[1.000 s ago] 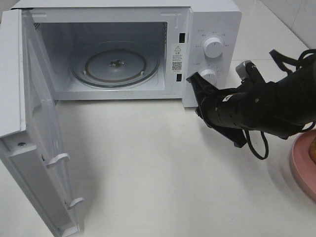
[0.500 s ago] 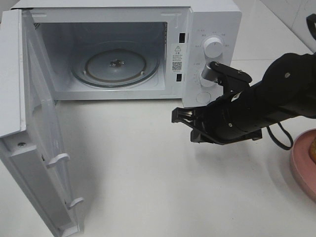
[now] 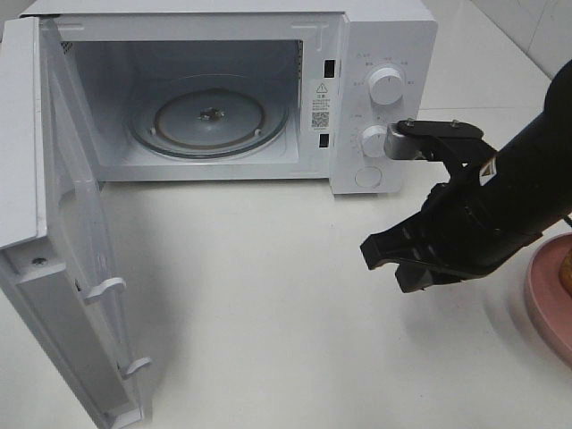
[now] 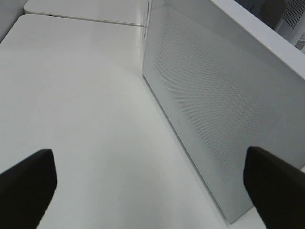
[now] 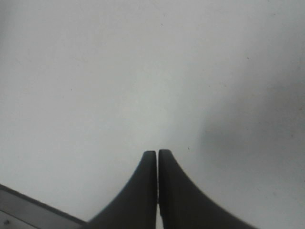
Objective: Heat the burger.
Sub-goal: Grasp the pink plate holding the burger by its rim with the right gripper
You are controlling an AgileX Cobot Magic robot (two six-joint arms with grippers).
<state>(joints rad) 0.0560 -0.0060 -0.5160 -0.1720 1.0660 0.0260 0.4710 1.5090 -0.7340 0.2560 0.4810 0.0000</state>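
Only a golden-brown sliver of the burger (image 3: 567, 271) shows at the right edge of the exterior view, on a pink plate (image 3: 543, 299). My right gripper (image 3: 368, 254) hangs above the white table in front of the microwave's control panel, left of the plate, pointing left. Its fingers (image 5: 148, 164) are pressed together with nothing between them. The left gripper (image 4: 152, 191) is open wide, one dark finger (image 4: 28, 181) at each side of its wrist view, facing the outside of the microwave door (image 4: 214, 105). It is outside the exterior view.
The white microwave (image 3: 384, 54) stands at the back with its door (image 3: 54, 232) swung fully open to the left. A glass turntable (image 3: 210, 116) lies bare inside. Two knobs (image 3: 386, 86) sit on the right panel. White table (image 3: 268, 295) spreads in front.
My right arm has swung away from the microwave's knobs, down and to the right over the table, turning its shut gripper to point left. The left gripper has stayed open.
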